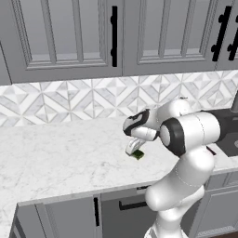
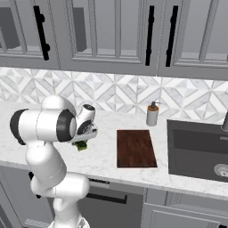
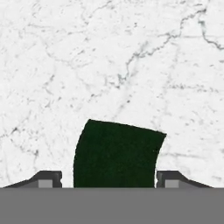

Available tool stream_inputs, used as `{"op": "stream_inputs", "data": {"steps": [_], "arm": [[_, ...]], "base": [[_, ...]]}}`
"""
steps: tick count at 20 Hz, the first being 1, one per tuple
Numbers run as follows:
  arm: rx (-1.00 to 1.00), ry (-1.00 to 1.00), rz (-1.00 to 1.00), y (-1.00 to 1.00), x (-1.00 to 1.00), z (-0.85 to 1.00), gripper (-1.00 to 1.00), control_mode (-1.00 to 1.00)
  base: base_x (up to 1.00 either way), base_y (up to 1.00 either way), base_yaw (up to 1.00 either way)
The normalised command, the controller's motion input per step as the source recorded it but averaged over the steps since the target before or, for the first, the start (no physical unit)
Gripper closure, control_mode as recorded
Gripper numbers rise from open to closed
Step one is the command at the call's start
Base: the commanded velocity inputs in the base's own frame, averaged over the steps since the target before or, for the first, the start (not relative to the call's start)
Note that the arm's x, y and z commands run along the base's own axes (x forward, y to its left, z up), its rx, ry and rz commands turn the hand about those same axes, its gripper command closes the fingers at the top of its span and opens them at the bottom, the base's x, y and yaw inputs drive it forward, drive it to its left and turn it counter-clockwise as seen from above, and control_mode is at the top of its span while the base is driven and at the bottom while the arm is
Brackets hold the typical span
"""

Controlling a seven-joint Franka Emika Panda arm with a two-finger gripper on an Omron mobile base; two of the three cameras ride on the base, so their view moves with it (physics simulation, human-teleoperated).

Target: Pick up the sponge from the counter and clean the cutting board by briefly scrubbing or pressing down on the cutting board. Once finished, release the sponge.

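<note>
White marble with faint grey veining makes up the counter [image 2: 107, 162], a broad slab with a thick pale edge running beneath grey panelled cabinets [image 2: 111, 31] fitted with black bar handles. Behind it, the backsplash [image 2: 116, 95] is tiled in a grey-white geometric pattern of triangles and diamonds. A dark grey rectangular sink basin [image 2: 198, 149] is sunk into the slab at the right of the right base view.

Next in size, the cutting board [image 2: 136, 148] is a flat, thin rectangle of dark reddish-brown wood with visible grain, lying flat on the marble between the sink and the arm, well apart from the gripper. A small soap dispenser [image 2: 152, 114] with a pale cylindrical body and a dark pump top stands near the board's far edge. No writing or brand mark can be read on anything.

Smallest is the sponge [image 3: 116, 155], a rectangular block with a matte dark green top; a yellow-green edge shows beneath the hand in the left base view [image 1: 138, 155]. It sits on the counter, left of the board. The gripper [image 3: 109, 178] is down over it, its two dark fingertips spread on either side of the sponge, with slim gaps showing between each tip and the block.
</note>
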Motion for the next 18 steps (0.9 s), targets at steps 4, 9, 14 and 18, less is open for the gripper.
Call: {"op": "stream_inputs", "data": {"steps": [4, 9, 14, 18], "arm": [[0.0, -0.04, -0.08, 0.0, 0.0, 0.0, -1.0, -1.0], [0.03, -0.12, -0.16, 0.0, -0.39, 0.53, -1.0, -1.0], [0.03, -0.06, -0.09, 0.0, -0.65, 0.99, -1.0, -1.0], [0.0, -0.02, -0.05, 0.0, -0.52, 1.0, -1.0, -1.0]], "base": [[0.0, 0.0, 0.0], [0.0, 0.0, 0.0], [0.0, 0.0, 0.0], [0.0, 0.0, 0.0]]}}
